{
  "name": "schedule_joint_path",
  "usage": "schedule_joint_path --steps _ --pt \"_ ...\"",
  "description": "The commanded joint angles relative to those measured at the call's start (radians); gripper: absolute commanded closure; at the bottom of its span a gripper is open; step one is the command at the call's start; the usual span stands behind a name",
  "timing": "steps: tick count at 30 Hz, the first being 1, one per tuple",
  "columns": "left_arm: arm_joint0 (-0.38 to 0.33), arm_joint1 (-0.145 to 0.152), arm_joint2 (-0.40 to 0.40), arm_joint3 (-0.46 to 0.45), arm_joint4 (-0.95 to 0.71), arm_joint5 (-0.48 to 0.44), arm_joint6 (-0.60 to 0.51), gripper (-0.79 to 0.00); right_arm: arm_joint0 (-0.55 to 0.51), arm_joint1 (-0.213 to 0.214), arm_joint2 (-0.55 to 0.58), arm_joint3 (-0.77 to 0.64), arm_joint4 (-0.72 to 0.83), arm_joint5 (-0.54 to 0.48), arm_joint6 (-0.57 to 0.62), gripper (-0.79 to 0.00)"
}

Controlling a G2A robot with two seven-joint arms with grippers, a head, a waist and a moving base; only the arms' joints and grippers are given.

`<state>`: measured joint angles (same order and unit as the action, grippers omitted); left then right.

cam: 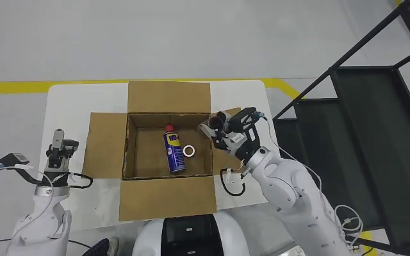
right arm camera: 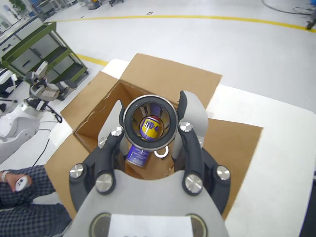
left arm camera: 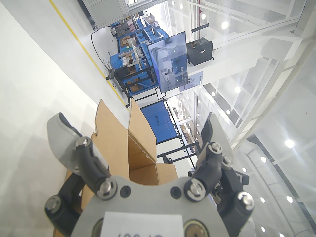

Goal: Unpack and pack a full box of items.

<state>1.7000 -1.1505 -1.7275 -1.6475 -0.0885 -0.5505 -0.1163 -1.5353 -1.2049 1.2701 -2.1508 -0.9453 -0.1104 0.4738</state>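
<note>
Right hand clenched on metal ring at box rim; spray can inside; left hand released.

We see the cardboard box open, all four flaps spread outward. Inside lies a blue-and-yellow spray can with a red cap, on its side, with a small white ring just beside it. A hollow metal sleeve is clamped in the right gripper over the box's right wall.

Your box has free floor left of the spray can; the small ring blocks its right side.
</note>
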Motion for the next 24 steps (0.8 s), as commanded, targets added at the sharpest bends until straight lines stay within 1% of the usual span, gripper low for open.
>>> schedule_joint_path --steps 1,14,16,18,20,24 --pt "0.000 0.000 0.000 0.000 0.000 0.000 0.000 -0.785 0.000 0.000 0.000 0.001 -0.001 0.000 0.001 0.000" --pt "0.000 0.000 0.000 0.000 0.000 0.000 0.000 -0.785 -0.002 0.000 -0.001 0.007 0.002 0.002 -0.003 0.000" --pt "0.000 0.000 0.000 0.000 0.000 0.000 0.000 -0.785 0.013 0.000 -0.019 0.023 -0.021 -0.020 0.002 0.000" --pt "0.000 0.000 0.000 0.000 0.000 0.000 0.000 -0.785 0.058 -0.003 -0.066 0.047 -0.067 -0.046 0.020 0.000" --pt "0.000 0.000 0.000 0.000 0.000 0.000 0.000 -0.785 0.126 -0.009 -0.132 0.094 -0.130 -0.063 0.048 0.000" --pt "0.000 0.000 0.000 0.000 0.000 0.000 0.000 -0.785 0.280 -0.038 -0.300 0.218 -0.224 -0.078 0.064 0.000"
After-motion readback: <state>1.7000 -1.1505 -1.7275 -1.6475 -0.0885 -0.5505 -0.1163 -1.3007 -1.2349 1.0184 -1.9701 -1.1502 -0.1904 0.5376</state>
